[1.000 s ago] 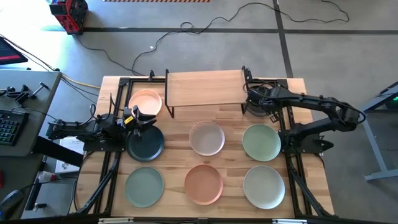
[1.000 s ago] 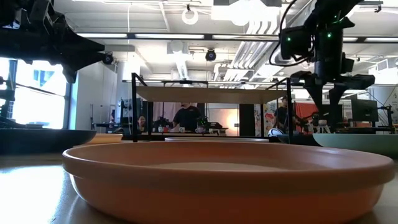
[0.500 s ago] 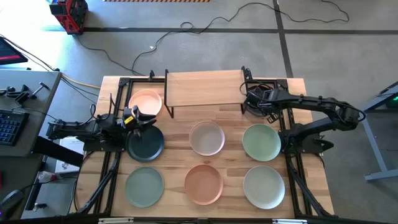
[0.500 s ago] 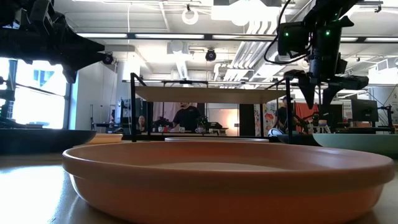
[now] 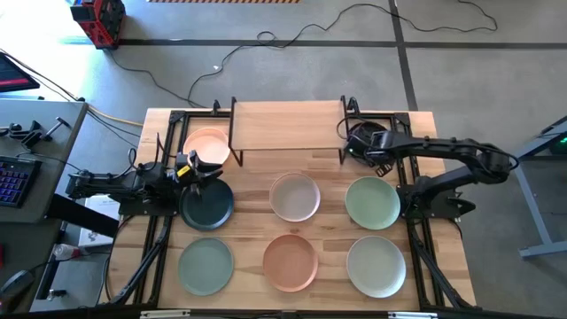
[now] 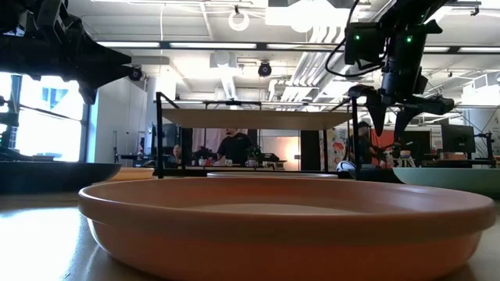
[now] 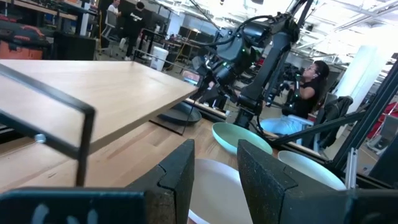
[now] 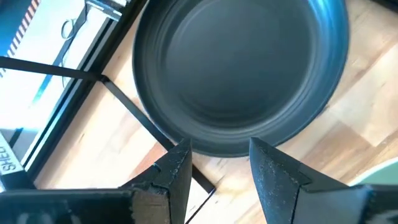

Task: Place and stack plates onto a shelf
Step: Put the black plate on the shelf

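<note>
Shelf (image 5: 285,125) is standing just beside the right fingers (image 5: 353,147), spread and gripping nothing above a black plate (image 8: 239,74). Left fingers (image 5: 205,168), also spread, are hanging over a teal plate (image 5: 207,205).

Only one piece of lettering can be made out — dark capitals reading "SHE" on a white sheet (image 8: 7,163) seen at the edge of the right wrist view, cut off by the frame so the rest of the word is lost. Nothing readable stands on the plates, the shelf, the arms or the worktop — no labels, brands or numbers show there.
</note>
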`<state>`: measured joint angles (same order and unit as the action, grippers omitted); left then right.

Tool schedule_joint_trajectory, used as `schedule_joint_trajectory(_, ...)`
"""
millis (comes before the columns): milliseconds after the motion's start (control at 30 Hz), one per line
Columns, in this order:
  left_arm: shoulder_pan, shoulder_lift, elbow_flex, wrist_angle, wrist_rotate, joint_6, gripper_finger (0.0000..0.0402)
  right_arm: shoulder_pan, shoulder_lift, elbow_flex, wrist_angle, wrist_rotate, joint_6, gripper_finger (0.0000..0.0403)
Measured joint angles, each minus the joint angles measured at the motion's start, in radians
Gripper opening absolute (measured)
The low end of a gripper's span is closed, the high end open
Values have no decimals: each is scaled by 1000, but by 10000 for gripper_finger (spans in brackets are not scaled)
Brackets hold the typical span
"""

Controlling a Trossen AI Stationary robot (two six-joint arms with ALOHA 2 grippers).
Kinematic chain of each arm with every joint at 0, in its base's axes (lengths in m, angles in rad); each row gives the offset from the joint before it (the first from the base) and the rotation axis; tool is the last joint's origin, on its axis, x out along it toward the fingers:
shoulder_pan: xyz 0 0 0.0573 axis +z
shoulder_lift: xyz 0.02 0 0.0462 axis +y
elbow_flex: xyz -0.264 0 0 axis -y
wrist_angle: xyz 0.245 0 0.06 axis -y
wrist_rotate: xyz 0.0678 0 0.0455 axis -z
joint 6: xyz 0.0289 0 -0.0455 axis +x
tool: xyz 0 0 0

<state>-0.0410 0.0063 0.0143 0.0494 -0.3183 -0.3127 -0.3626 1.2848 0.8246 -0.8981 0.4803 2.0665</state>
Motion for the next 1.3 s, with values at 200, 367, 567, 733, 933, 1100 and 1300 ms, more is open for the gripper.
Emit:
schedule_joint_trajectory(200, 0, 0, 0, 0, 2, -1, 108, 17, 54, 0, 75, -20, -9, 142)
schedule_joint_trajectory(367, 0, 0, 0, 0, 2, -27, 108, 17, 56, 0, 17, -6, -14, 142)
schedule_joint_trajectory(567, 0, 0, 0, 0, 10, -27, 108, 17, 44, 0, 8, 44, -101, 142)
schedule_joint_trajectory(733, 0, 0, 0, 0, 10, -66, 108, -5, 38, 56, 1, 109, -230, 142)
schedule_joint_trajectory(933, 0, 0, 0, 0, 21, -105, 108, -50, 38, 204, 8, 232, -473, 142)
schedule_joint_trajectory(1100, 0, 0, 0, 0, 21, -106, 108, -109, 38, 321, 71, 271, -759, 142)
schedule_joint_trajectory(1300, 0, 0, 0, 0, 21, -151, 108, -201, 38, 413, 258, 210, -1161, 142)
